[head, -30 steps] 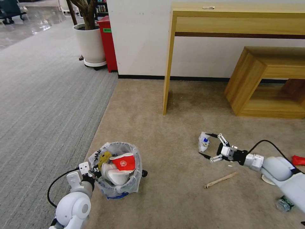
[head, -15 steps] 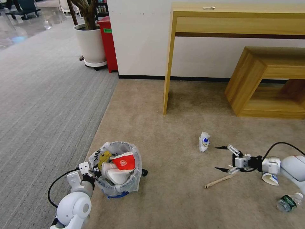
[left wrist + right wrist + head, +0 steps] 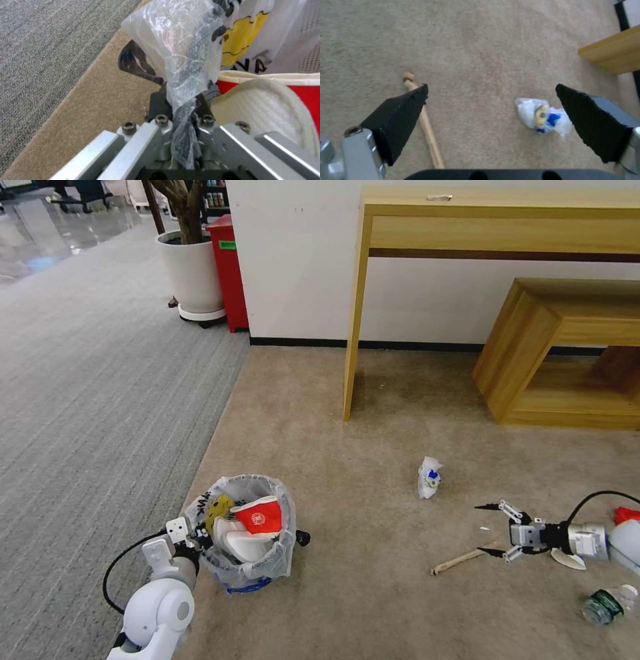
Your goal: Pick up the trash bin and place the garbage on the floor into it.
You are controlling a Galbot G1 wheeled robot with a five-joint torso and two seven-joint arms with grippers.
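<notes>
Gripping: left gripper (image 3: 190, 540) has its jaws clamped together on the bag-lined rim of the trash bin (image 3: 248, 567), at the bin's left side on the beige carpet (image 3: 347, 593).
Left wrist view: crinkled translucent bag film (image 3: 186, 62) runs straight down between the closed jaws; beyond them sit the bag's yellow face mark (image 3: 241, 42), a white slipper (image 3: 266, 110) and red carton card.
Bin contents, head view: red-white carton (image 3: 259, 519) on top, white slipper (image 3: 240, 547) beneath it, both inside the rim on the far side of the left jaws.
Right gripper: right gripper (image 3: 491, 529) hovers low over the carpet with its jaws spread wide apart, gripping nothing.
Wooden stick: wooden stick (image 3: 463, 559) lies flat just beside the lower right fingertip; in the right wrist view the stick (image 3: 423, 122) passes under one black pad's tip, its lower part inside the gap.
Crumpled wrapper: white-blue-yellow wrapper (image 3: 429, 477) lies ahead of the open jaws, apart from both tips; the right wrist view puts it (image 3: 541, 117) inside the gap, nearer the other pad.
Behind the right jaws, head view: green-labelled bottle (image 3: 608, 604), flattened white paper cup (image 3: 569, 560) and a red scrap (image 3: 627, 515) lie around the wrist.
Surroundings: grey ribbed carpet (image 3: 87, 400) borders the left jaws' side; a wooden desk leg (image 3: 353, 320) stands well beyond the right jaws.
</notes>
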